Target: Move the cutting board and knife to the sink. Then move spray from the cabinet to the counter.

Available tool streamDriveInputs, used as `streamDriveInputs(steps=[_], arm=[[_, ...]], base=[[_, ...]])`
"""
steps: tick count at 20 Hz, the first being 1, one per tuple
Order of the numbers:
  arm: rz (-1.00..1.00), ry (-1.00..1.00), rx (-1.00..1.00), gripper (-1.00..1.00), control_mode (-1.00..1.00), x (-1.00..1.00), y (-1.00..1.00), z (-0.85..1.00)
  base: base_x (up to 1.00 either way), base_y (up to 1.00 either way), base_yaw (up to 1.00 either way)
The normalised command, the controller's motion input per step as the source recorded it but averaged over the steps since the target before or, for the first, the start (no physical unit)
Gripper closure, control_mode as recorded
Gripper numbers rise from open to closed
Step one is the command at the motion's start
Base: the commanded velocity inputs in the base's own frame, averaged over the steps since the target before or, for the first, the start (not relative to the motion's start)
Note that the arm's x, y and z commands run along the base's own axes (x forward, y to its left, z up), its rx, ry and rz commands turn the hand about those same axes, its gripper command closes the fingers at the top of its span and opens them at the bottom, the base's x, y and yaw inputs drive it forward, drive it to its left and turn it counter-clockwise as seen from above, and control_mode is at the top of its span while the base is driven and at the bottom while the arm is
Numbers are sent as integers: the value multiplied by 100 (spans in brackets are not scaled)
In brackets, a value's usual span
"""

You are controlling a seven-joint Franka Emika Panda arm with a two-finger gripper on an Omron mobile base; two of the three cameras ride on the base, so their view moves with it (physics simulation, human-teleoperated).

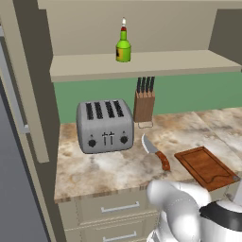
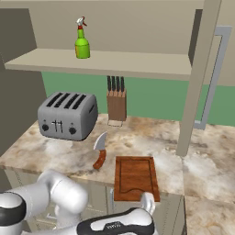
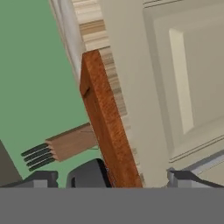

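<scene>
1. The counter (image 1: 118,170) is beige-and-brown marbled stone with beige drawer fronts below. A green wall (image 1: 189,94) runs behind it, and the beige cabinet (image 2: 197,78) above has a wide shelf and a long grey bar handle (image 2: 215,78).
2. On the counter stand one grey four-slot toaster (image 1: 105,125), one wooden knife block (image 1: 144,106) with four black handles, one loose knife (image 1: 156,152) and one cutting board (image 1: 206,167). One spray bottle (image 1: 123,46) stands upright on the cabinet shelf.
3. The cutting board is a flat reddish-brown rectangle with a groove along its border. It lies at the front edge of the counter, just beside the knife and apart from it.
4. The knife has a short silver pointed blade and a reddish-brown handle; it lies flat between the toaster and the board.
5. The spray bottle is green with a yellow label and a red-and-white top.
6. In the hand view the gripper (image 3: 116,177) sits close before the board's front edge (image 3: 107,131), its fingers spread wide to either side and holding nothing.
</scene>
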Motion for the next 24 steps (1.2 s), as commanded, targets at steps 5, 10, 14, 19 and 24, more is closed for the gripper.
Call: streamDriveInputs(steps=[5,10,14,19,24], arm=[[0,-15,0,-100,-100,1,-15,-8],[0,-13,0,-100,-100,2,-5,-11],[0,-9,0,-100,-100,3,0,-14],[0,-4,0,-100,-100,13,0,-10],[-1,0,0,-100,-100,21,0,-4]], base=[[0,0,0],[0,0,0],[0,0,0],[0,0,0],[0,0,0]])
